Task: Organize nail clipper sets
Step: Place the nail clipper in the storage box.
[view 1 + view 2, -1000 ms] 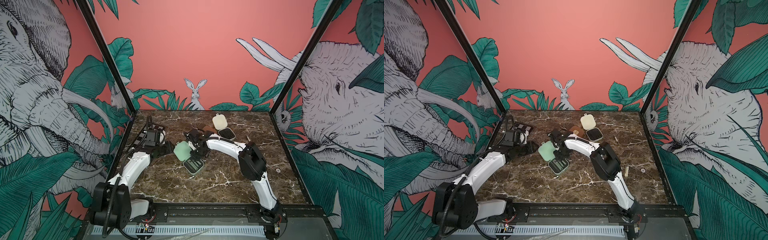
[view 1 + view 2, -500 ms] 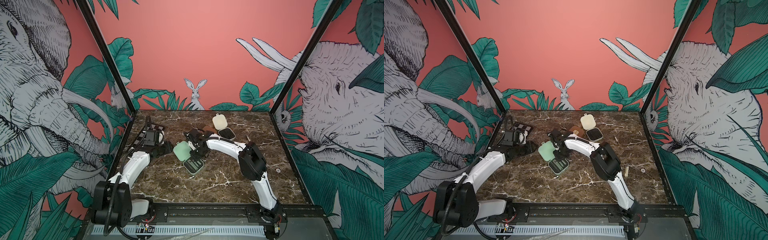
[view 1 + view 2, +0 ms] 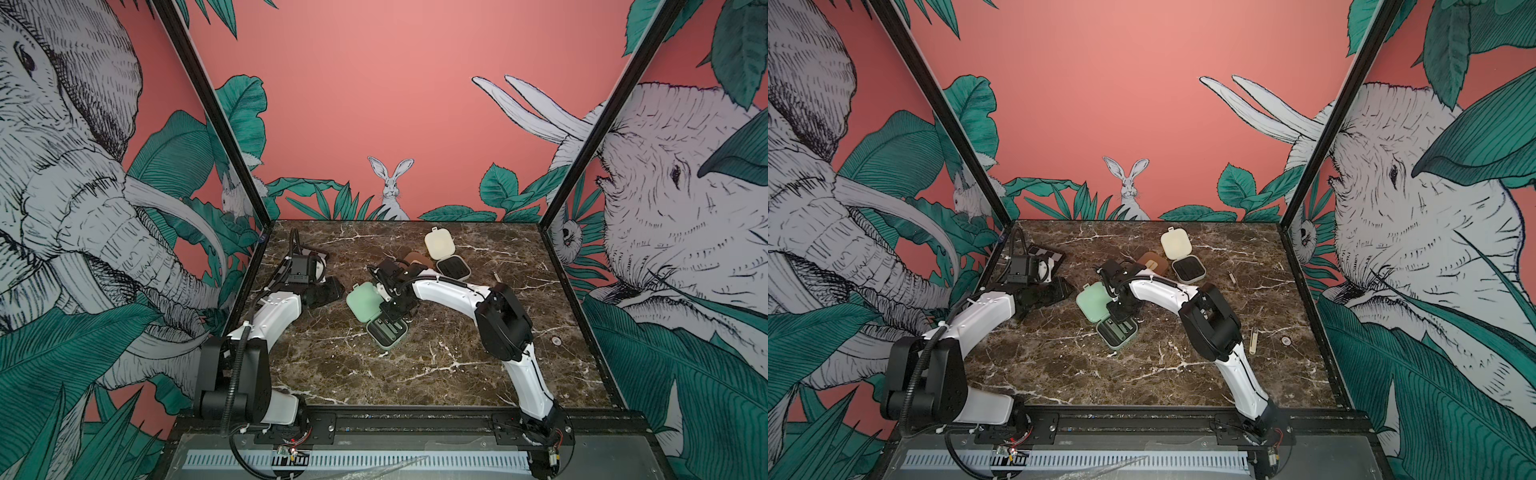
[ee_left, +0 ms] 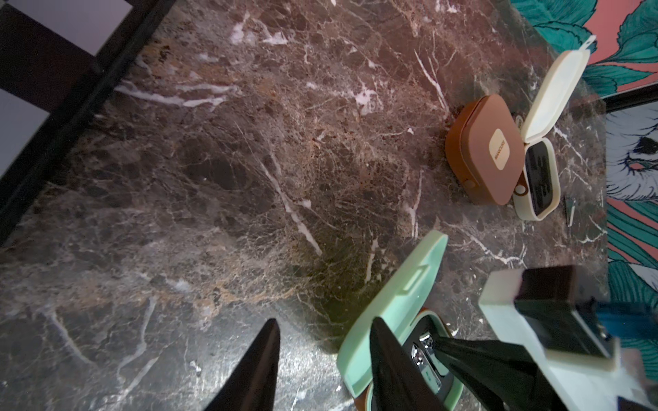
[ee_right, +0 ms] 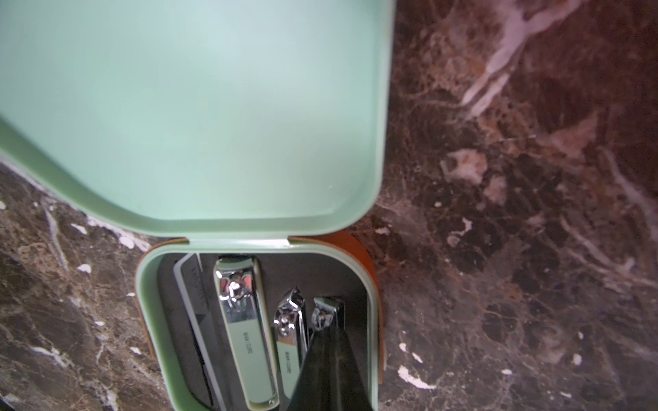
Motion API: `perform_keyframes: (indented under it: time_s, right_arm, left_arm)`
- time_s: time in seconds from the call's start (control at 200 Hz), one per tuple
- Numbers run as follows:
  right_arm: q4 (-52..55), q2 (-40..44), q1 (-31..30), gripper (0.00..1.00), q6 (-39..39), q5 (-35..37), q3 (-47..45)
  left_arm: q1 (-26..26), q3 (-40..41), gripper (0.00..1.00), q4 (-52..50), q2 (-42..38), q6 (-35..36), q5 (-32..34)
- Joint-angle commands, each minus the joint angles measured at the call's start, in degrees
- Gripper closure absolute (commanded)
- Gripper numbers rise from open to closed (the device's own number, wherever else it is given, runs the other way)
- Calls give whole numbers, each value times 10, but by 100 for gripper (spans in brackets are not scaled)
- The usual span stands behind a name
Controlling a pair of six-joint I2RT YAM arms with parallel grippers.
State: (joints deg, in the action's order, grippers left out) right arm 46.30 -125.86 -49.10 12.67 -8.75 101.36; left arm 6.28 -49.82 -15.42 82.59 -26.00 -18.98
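The mint green case stands open mid-table, its lid (image 3: 365,305) (image 3: 1094,305) up and its tray (image 3: 388,332) (image 5: 149,320) holding a file (image 5: 194,313) and three clippers. My right gripper (image 5: 329,329) (image 3: 390,320) is shut, its tips down in the tray on the smallest clipper (image 5: 329,309). My left gripper (image 4: 324,341) (image 3: 332,289) is open at the lid's outer side, with one finger (image 4: 384,356) in front of the lid (image 4: 402,295); whether they touch I cannot tell. The brown case (image 3: 417,259) (image 4: 487,149) lies closed beside the open cream case (image 3: 438,245) (image 4: 555,92).
A black-and-grey checkerboard (image 3: 1044,253) lies at the back left, behind my left wrist. Loose slim tools lie right of the cases: a small one (image 3: 1232,277) and a cream one (image 3: 1253,340), with a small round disc (image 3: 1285,340) beside it. Walls enclose three sides.
My right gripper's jaws have come together over the mint tray. The right arm has barely shifted; the left arm's elbow has clearly moved.
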Motion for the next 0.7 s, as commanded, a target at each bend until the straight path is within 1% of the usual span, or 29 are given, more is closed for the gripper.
perform_keyframes:
  time_s: [0.0, 0.185, 0.31, 0.405, 0.455, 0.535, 0.62, 0.69]
  right_arm:
    - [-1, -14, 3, 95, 5, -2, -16]
    - [-1, -2, 3, 94, 6, -9, -8]
    - [6, 37, 2, 87, 5, -5, 21]
    - [14, 77, -2, 79, 12, -4, 24]
    - [9, 109, -5, 75, 21, -3, -1]
    - [-16, 167, -13, 72, 46, 2, -77]
    - [-46, 222, -23, 73, 79, 2, -174]
    - [-76, 254, -33, 77, 107, 3, -250]
  left_arm:
    - [-5, -13, 57, 20, 17, -8, -12]
    - [-5, -32, 62, 17, 54, -5, -26]
    - [-5, -46, 65, 16, 80, -3, -44]
    - [-5, -59, 67, 11, 96, 1, -54]
    - [-5, -62, 67, 12, 100, 2, -54]
    - [-5, -72, 67, 10, 109, 5, -65]
    - [-5, -86, 68, 12, 117, 8, -83]
    - [-5, -95, 68, 12, 119, 12, -100]
